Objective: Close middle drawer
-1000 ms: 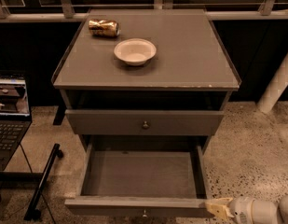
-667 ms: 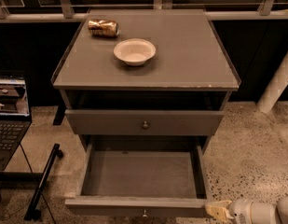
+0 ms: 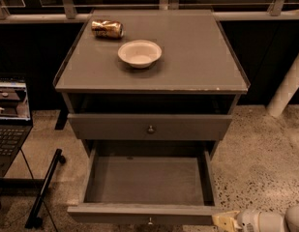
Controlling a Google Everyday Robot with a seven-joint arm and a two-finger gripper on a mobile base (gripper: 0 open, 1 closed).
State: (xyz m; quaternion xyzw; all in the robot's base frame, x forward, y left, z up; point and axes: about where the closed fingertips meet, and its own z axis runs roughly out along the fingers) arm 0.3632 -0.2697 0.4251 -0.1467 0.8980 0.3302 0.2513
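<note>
Speckled stone floor, grey cabinet (image 3: 197, 57) in front of me, and nothing has budged in the last second. The middle drawer (image 3: 139, 213) stands pulled fully out, its plain grey inside bare, no further in than before. My gripper (image 3: 225, 221) sits low at the right end of its front panel, the small round knob (image 3: 149, 221) off to my left. So the close has not begun, and the push is all still to come, I judge. Whether my gripper is open or closed I cannot tell. It holds nothing, and it looks right against the panel's corner, though contact is unclear. Beyond me, the taller drawer (image 3: 187, 127) is shut.
</note>
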